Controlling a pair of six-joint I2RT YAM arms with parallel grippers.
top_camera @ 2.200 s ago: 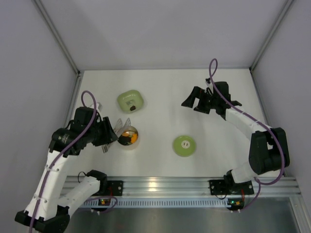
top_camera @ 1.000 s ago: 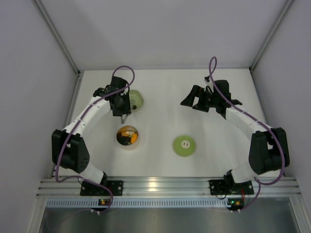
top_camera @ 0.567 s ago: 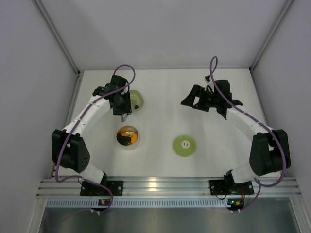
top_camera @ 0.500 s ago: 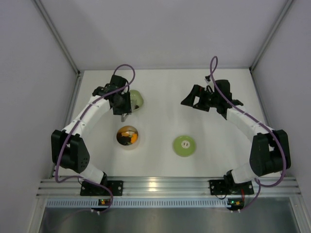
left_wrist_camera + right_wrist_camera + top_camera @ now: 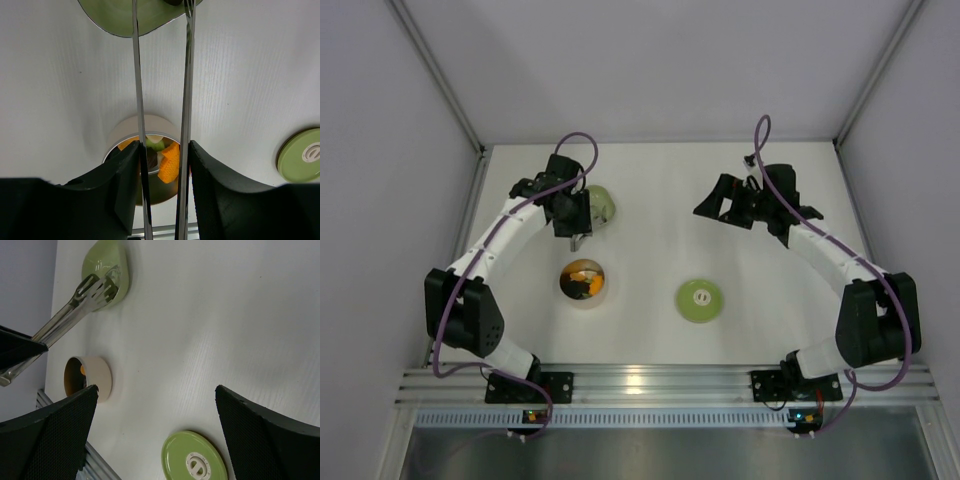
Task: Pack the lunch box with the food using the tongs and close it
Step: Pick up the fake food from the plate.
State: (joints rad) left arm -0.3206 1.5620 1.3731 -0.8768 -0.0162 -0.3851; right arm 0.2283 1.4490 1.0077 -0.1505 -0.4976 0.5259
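Note:
The lunch box (image 5: 583, 282), a small steel pot with a pale wall, stands open with orange, dark and yellow-green food (image 5: 169, 161) inside. Its green lid (image 5: 700, 301) lies flat to its right. My left gripper (image 5: 569, 214) is part open on the tongs (image 5: 137, 95), holding both thin arms between its fingers. The tongs reach out to the pale green dish (image 5: 601, 203), their tips (image 5: 102, 286) over it. What lies between the tips is hidden. My right gripper (image 5: 720, 205) hangs open and empty over the table's far right part, well apart from the lid (image 5: 196, 460).
White walls close in the table on the left, back and right. An aluminium rail (image 5: 650, 382) with both arm bases runs along the near edge. The left arm (image 5: 505, 235) arches over the table's left side, beside the lunch box (image 5: 92, 376).
About two seconds ago the left gripper held the tongs at the lunch box; it has since swung back to the green dish. Over the last second both arms have barely shifted.

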